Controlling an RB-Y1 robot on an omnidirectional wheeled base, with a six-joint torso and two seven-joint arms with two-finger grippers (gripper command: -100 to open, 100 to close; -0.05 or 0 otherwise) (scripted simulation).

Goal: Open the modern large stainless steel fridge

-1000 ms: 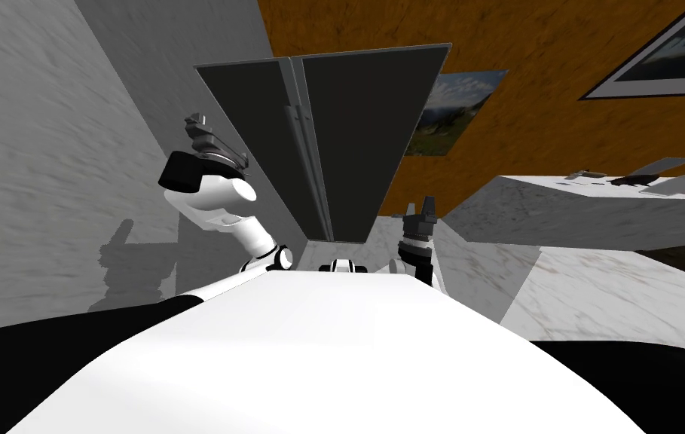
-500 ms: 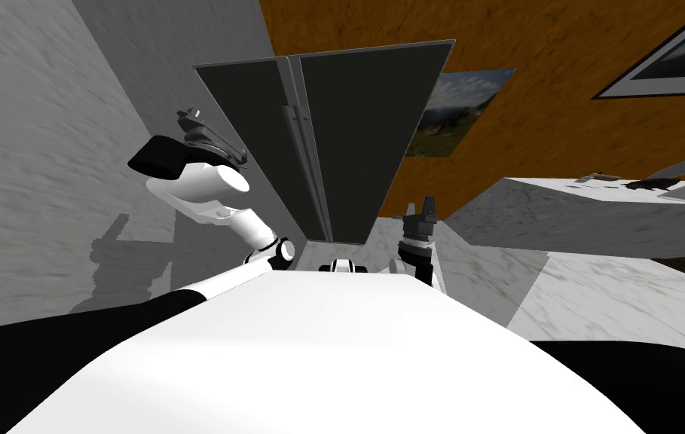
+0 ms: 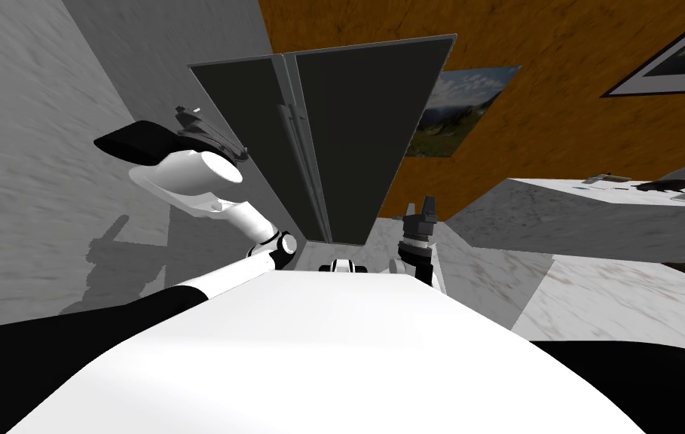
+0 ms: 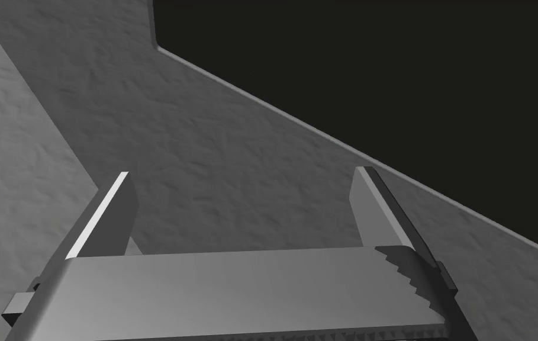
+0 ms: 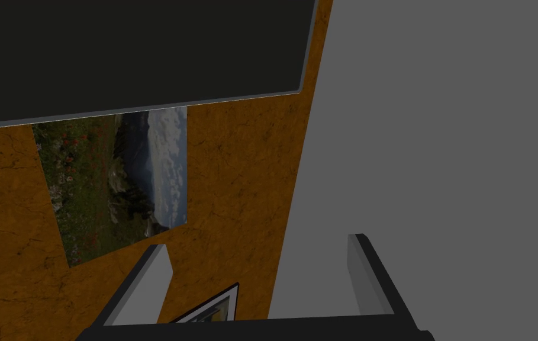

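Observation:
The fridge [image 3: 363, 136] is a tall dark grey box with two doors, and its pale vertical handles [image 3: 299, 162] meet along the middle seam. Both doors look closed. My left arm is raised beside the fridge's left door [image 3: 246, 128]. My left gripper [image 3: 188, 114] sits near that door's outer edge, well left of the handles. In the left wrist view the left gripper [image 4: 244, 207] is open, holding nothing, facing a grey wall with the dark fridge panel [image 4: 380, 71] beyond. My right gripper [image 3: 420, 207] hangs low by the fridge's right corner, and the right wrist view shows the right gripper [image 5: 255, 272] open and holding nothing.
A grey wall [image 3: 32, 151] runs close along the left of the fridge. To the right, a white marbled counter [image 3: 597, 218] carries a few flat items [image 3: 657, 184]. An orange wall with a landscape picture [image 3: 454, 109] stands behind.
My left forearm has swung out to the left and its gripper has drifted slightly left and up. My right arm has not moved. The head view has turned a little.

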